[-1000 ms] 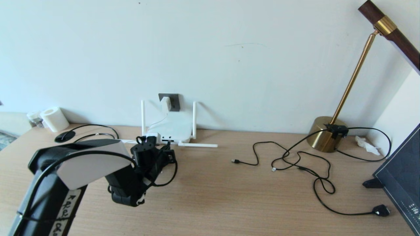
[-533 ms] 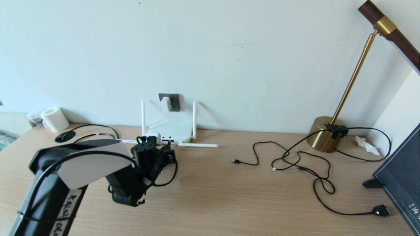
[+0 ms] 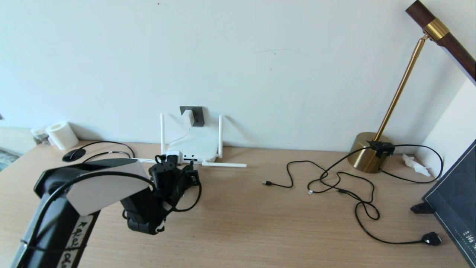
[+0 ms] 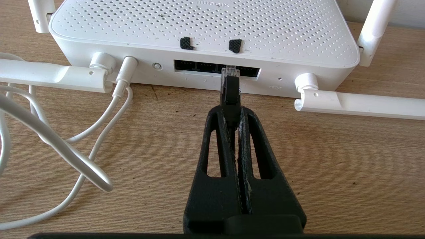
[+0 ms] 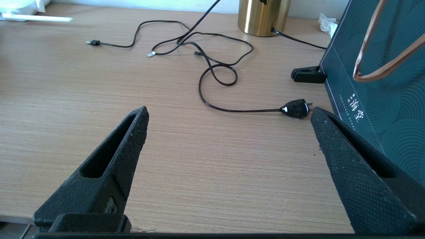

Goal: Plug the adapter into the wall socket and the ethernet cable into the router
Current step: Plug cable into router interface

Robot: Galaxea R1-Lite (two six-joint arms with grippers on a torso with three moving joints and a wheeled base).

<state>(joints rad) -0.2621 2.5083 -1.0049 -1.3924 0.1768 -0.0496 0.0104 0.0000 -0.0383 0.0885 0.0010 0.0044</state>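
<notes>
The left claw (image 4: pixel 232 111) is sitting low over the bench (image 3: pixel 241 223), directly in front of the router (image 4: pixel 206 30), and is pinching the black boot of the ethernet cable (image 4: pixel 230 91) between its fingertips. The cable's clear plug is pointing at the row of dark ports on the router's front edge; its tip is lying at the mouth of one port, but whether it is seated cannot be told. In the head view the cable is looping from the claw down toward the bench.

The router is resting at the back of the bench against the wall, two antennas standing upright and two lying flat along the bench. The adapter (image 3: pixel 190 117) is sitting in the wall socket (image 3: pixel 192 115) just above the router, and its thin white cord (image 4: pixel 83 132) is running into the router's front edge, beside the left flat antenna, with slack coiling on the bench.

The right claw (image 5: pixel 229 116) is hovering over the right part of the bench with its fingers spread wide and gripping nothing. Near it are lying thin black cables (image 5: pixel 215 73), a brass lamp base (image 3: pixel 366 152) and a dark green bag (image 5: pixel 382 83).
</notes>
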